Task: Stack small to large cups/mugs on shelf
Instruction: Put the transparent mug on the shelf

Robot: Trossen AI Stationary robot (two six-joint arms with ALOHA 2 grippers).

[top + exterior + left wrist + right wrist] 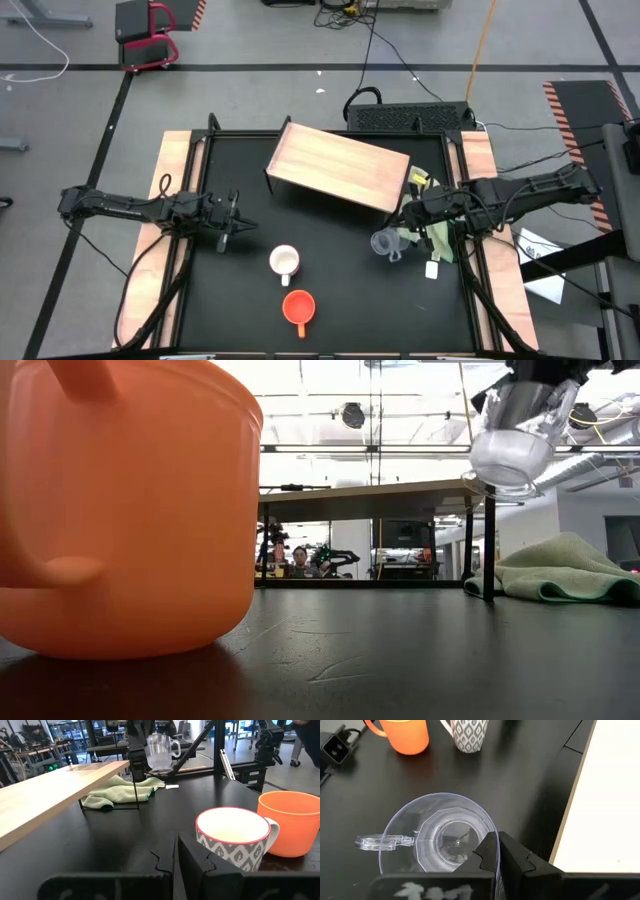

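A small clear cup point(437, 840) hangs above the table's right part, near the right end of the wooden shelf point(340, 165). My right gripper point(496, 845) is shut on it. In the low view the clear cup point(515, 435) is tilted, well clear of the tabletop. A white patterned mug point(285, 262) and an orange mug point(298, 307) stand upright on their bases near the table's middle and front. My left gripper point(175, 857) waits shut at the table's left, touching nothing and pointing at the white mug point(232, 837). My right gripper pinches the clear cup's rim wall point(487, 832), with one finger inside the cup and one outside. The spot is on the side away from the handle point(382, 841). The fingers slant down from the table's right. The cup is lifted clear and hangs tilted below them.
A green cloth point(425, 235) lies on the table beside the shelf's right end, with a small white tag point(432, 268) beside it. Pale wooden strips point(170, 200) run along the table's sides. A black box with cables point(410, 115) sits at the far edge.
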